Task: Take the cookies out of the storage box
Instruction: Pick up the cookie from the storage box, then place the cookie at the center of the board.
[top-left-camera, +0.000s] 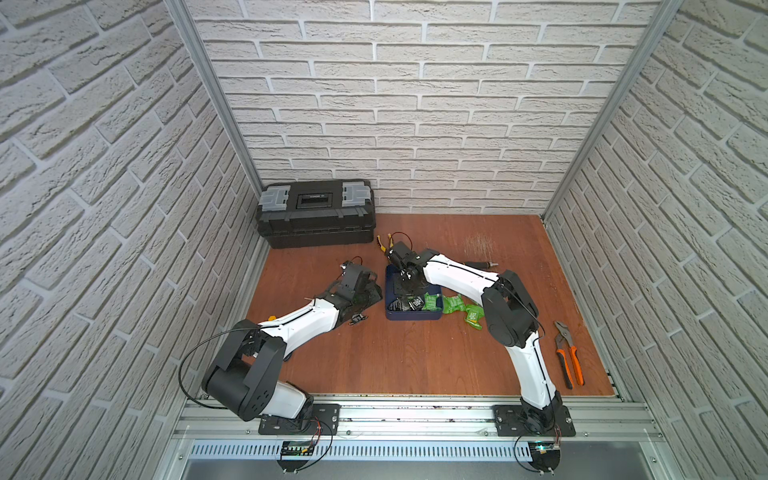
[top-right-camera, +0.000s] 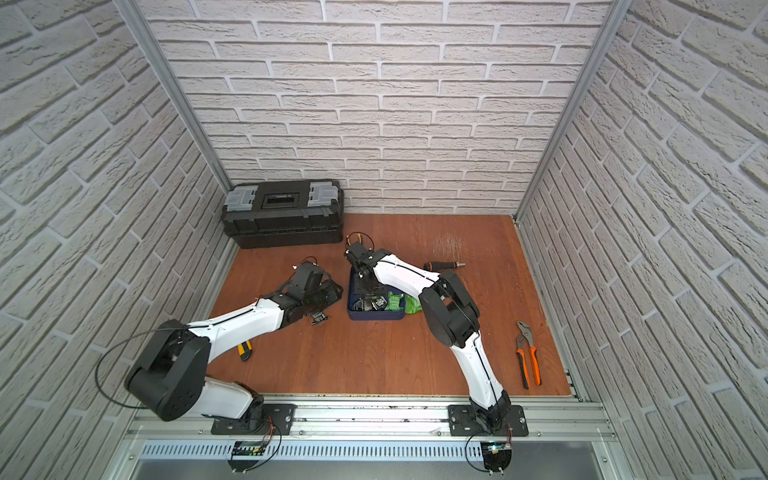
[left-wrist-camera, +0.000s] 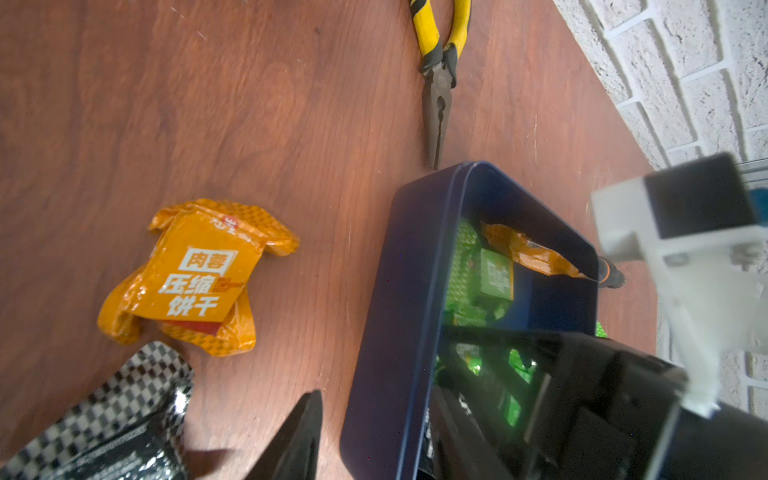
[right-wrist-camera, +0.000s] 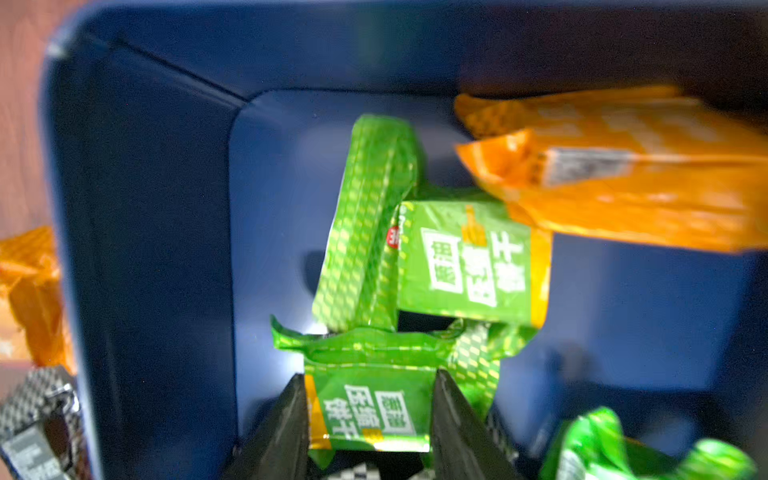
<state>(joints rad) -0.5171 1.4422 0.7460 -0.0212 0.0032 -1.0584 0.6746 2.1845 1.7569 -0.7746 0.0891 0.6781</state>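
Green foil fills the middle of the right wrist view: one green packet sits squarely between the fingers of the right claw, low inside the storage box. We read the jaws as standing part-way apart with a finger against each side edge of that packet. We therefore judge it gripped, though not yet lifted clear of its neighbours. Just past it a second green packet lies print-up, with an orange one leaning at the wall beyond. Black chequered wrappers show at the near end of the box in a top view.

By our reckoning the cookies are only partly out. Two green packets lie on the wooden table, just beside the box wall on the right arm's side. On the other side an orange packet and a black chequered packet rest on the wood. Several remain inside, so we think more of the job is left than is done.

The left claw hangs just beside the box's outer wall. Both of its fingers show, standing apart with a gap between them, and we see no packet held there. Yellow-handled pliers lie beyond the box's far corner.
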